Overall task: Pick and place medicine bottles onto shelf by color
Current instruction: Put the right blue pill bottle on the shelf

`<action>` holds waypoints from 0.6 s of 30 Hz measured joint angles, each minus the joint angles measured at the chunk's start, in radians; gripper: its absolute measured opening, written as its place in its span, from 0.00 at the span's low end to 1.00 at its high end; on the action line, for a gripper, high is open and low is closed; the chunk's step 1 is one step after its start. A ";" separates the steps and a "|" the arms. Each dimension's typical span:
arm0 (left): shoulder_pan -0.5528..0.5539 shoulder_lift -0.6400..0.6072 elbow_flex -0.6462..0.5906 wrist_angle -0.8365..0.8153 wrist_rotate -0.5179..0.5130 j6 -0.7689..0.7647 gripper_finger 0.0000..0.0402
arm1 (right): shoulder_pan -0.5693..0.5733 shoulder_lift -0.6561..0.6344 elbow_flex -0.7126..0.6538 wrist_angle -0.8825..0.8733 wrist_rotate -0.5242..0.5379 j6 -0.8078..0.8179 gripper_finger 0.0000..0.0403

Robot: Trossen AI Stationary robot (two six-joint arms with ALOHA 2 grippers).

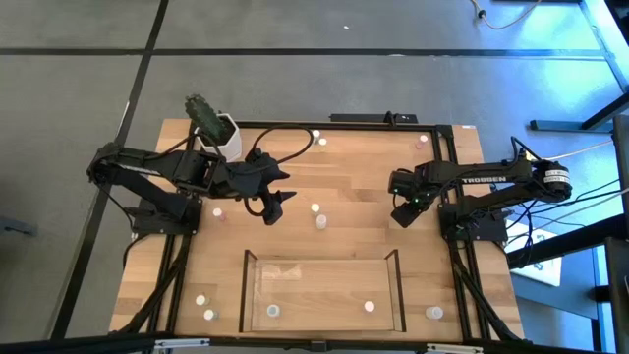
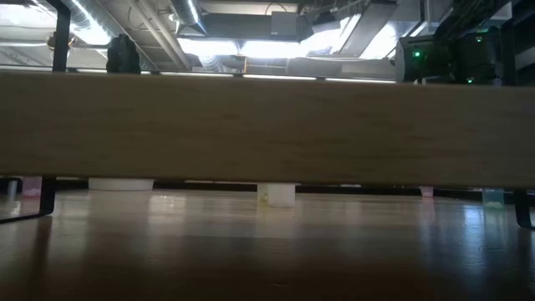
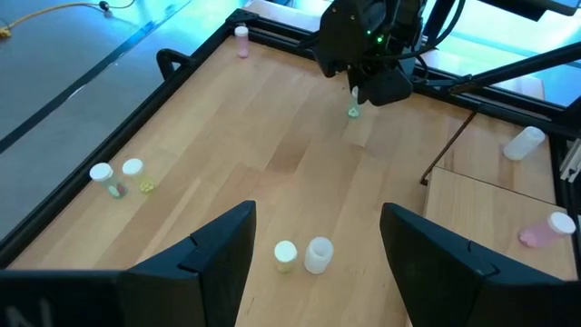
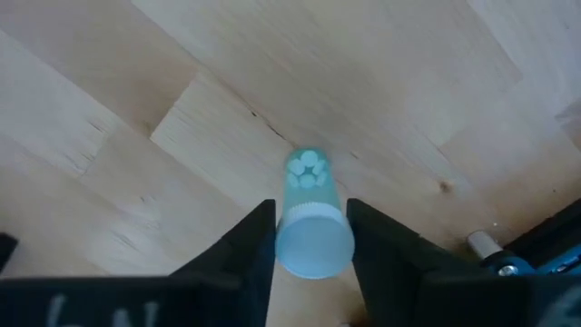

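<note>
My right gripper (image 1: 403, 214) stands over the table's right middle, shut on a small clear bottle with a pale blue cap (image 4: 313, 232). In the left wrist view this bottle (image 3: 354, 111) hangs below the right gripper. My left gripper (image 1: 270, 204) is open over the table's middle left. Just ahead of its fingers two small pale-capped bottles (image 3: 286, 254) (image 3: 318, 254) stand on the wood. The shelf (image 1: 248, 285), a raised wooden board on black metal legs, lies at the near middle with two bottles (image 1: 273, 311) (image 1: 370, 307) on it. My right gripper pinches the bottle between its two fingers at the cap end (image 4: 313, 245), one finger (image 4: 259, 236) on each side. The fingers point down from above. The bottle is upright, its base (image 4: 307, 168) toward the wood; I cannot tell whether it is lifted clear.
Other small bottles (image 1: 218, 211) stand at the far edge (image 1: 321, 143) (image 1: 423, 141), by the left arm, at the near left (image 1: 200, 298) (image 1: 209, 315) and near right (image 1: 434, 313). A white pot with a cactus (image 1: 218, 133) stands at the far left. A black frame (image 1: 447, 177) rims the table.
</note>
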 joint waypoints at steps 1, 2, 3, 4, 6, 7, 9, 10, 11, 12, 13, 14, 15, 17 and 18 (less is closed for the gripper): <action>0.000 0.000 0.000 0.000 0.000 0.000 0.57 | 0.000 0.000 0.000 0.001 0.000 0.000 0.30; 0.000 0.000 0.000 0.000 0.000 0.000 0.57 | 0.000 0.000 0.000 0.002 0.000 0.000 0.29; 0.000 0.000 0.000 0.000 0.000 0.000 0.57 | 0.000 0.000 0.000 0.004 0.000 0.000 0.29; 0.000 0.000 0.000 0.000 0.000 0.000 0.57 | 0.000 0.000 0.000 0.005 0.000 0.000 0.29; 0.000 0.000 0.000 0.000 0.000 0.000 0.57 | 0.000 0.000 0.000 0.005 0.000 0.000 0.30; 0.000 0.000 0.000 0.000 0.000 0.000 0.57 | 0.000 0.000 0.000 0.005 -0.001 0.000 0.31; 0.000 0.000 0.000 0.000 0.000 0.000 0.57 | 0.000 0.000 0.006 -0.002 -0.007 0.001 0.32; 0.000 0.000 0.000 0.000 0.000 0.000 0.57 | 0.000 0.000 0.014 -0.004 -0.007 0.001 0.32; 0.000 0.000 0.000 0.000 0.000 0.000 0.57 | 0.000 0.000 0.025 -0.003 -0.008 0.001 0.32; 0.000 0.000 0.000 0.000 0.000 0.000 0.57 | 0.000 0.000 0.037 -0.004 -0.009 0.001 0.32; 0.000 0.000 0.000 0.000 0.000 0.000 0.57 | 0.000 0.000 0.050 -0.008 -0.009 0.001 0.31; 0.000 0.000 0.000 0.000 0.000 0.000 0.57 | 0.000 0.000 0.067 -0.012 -0.009 0.000 0.31; 0.000 0.000 0.000 0.000 0.000 0.000 0.57 | 0.000 0.000 0.084 -0.014 -0.009 0.000 0.31; 0.000 0.000 0.000 -0.001 0.000 0.001 0.57 | 0.000 0.000 0.121 -0.017 -0.012 0.000 0.30; 0.000 0.000 0.000 -0.001 0.000 0.001 0.57 | 0.000 0.001 0.139 -0.020 -0.020 -0.001 0.30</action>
